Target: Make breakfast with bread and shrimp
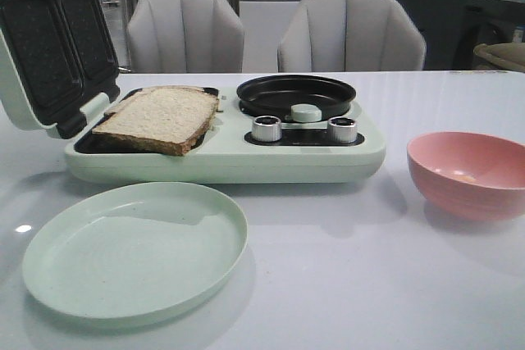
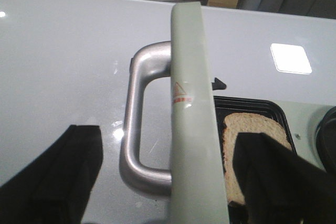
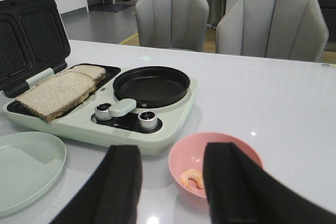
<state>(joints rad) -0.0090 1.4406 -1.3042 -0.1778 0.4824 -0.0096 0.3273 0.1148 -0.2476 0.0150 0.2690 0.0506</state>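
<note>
Two slices of bread (image 1: 164, 116) lie overlapping on the dark left tray of the pale green breakfast maker (image 1: 221, 161); the nearer slice (image 3: 55, 94) partly covers the other (image 3: 89, 71). The shrimp (image 3: 192, 178) lies in the pink bowl (image 3: 210, 141), which stands at the right (image 1: 467, 194). My right gripper (image 3: 173, 149) hangs open above the table next to that bowl, holding nothing. My left gripper (image 2: 168, 132) is open, its fingers well apart on either side of the raised lid's edge (image 2: 189, 103) and silver handle (image 2: 139, 114). Bread (image 2: 247, 124) shows past the lid. Neither gripper shows in the front view.
The lid (image 1: 49, 38) stands open at the left. A black round pan (image 1: 295, 94) and two silver knobs (image 1: 267, 129) sit on the maker's right half. A pale green plate (image 1: 135, 252) lies in front. Two grey chairs (image 1: 184, 30) stand behind the table.
</note>
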